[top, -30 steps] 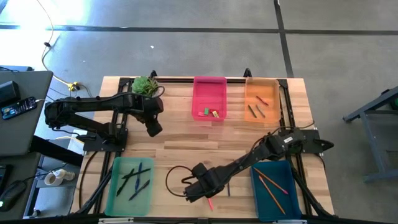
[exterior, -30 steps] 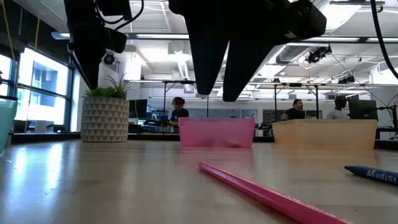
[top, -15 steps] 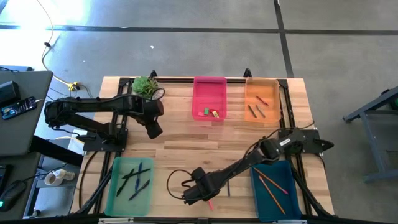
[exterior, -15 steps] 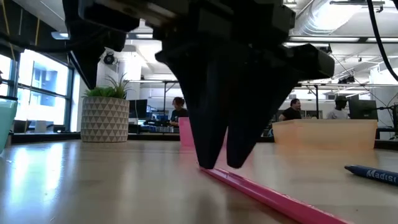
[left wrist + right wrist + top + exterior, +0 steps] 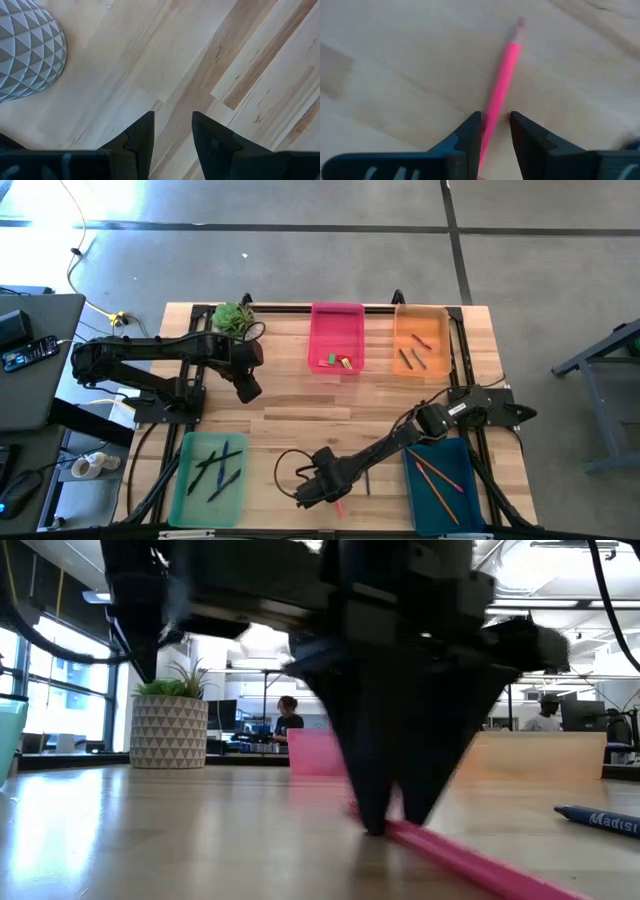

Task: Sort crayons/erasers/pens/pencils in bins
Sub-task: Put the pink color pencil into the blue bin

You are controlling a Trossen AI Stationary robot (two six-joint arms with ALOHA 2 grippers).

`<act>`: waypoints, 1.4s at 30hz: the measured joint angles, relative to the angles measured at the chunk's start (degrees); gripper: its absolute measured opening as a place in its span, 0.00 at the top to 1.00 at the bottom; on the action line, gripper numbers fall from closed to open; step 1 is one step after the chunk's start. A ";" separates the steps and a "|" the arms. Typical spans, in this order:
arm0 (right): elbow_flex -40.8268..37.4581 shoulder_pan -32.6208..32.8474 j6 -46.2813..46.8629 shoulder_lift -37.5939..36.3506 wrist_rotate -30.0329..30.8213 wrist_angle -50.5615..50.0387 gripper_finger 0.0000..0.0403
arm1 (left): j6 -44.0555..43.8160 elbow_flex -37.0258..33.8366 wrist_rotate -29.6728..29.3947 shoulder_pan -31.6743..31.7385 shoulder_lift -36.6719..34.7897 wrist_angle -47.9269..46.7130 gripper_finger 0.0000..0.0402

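Observation:
A pink pencil (image 5: 505, 75) lies flat on the wood near the table's near edge (image 5: 338, 506). My right gripper (image 5: 494, 125) points straight down over it, open, with one finger on each side of the pencil's shaft and the tips down at the table (image 5: 388, 825). My left gripper (image 5: 248, 388) hangs open above bare wood at the far left, next to the potted plant (image 5: 233, 318), with nothing between its fingers (image 5: 172, 125). My right gripper straddles the pink pencil's shaft (image 5: 492, 112) from above, its fingers lying across it. The pencil runs close along one finger (image 5: 470, 130); I cannot tell whether that finger touches it. The pencil lies flat on the table.
A blue pen (image 5: 600, 820) lies on the wood just right of the pencil. The pink bin (image 5: 337, 330) with erasers and the orange bin (image 5: 420, 330) with crayons stand at the far edge. The light green bin (image 5: 208, 470) with pens and the teal bin (image 5: 445, 480) with pencils stand at the near edge.
My right gripper has come down from above the table onto the pink pencil, turning a little about its own axis. Its fingertips now stand at the tabletop on either side of the shaft. The pencil has shifted slightly.

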 joint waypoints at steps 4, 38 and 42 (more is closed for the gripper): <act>-0.04 -0.02 0.01 0.02 -0.06 -1.62 0.83 | 0.02 0.00 -0.34 0.00 0.00 -0.01 0.70; 6.60 4.77 -5.88 0.66 2.93 -6.91 0.99 | 1.51 0.00 -0.37 -3.87 0.00 -0.10 0.70; 6.56 6.02 -3.89 -0.69 4.40 -8.46 0.99 | 1.51 0.00 -0.43 -4.46 0.00 -0.07 0.70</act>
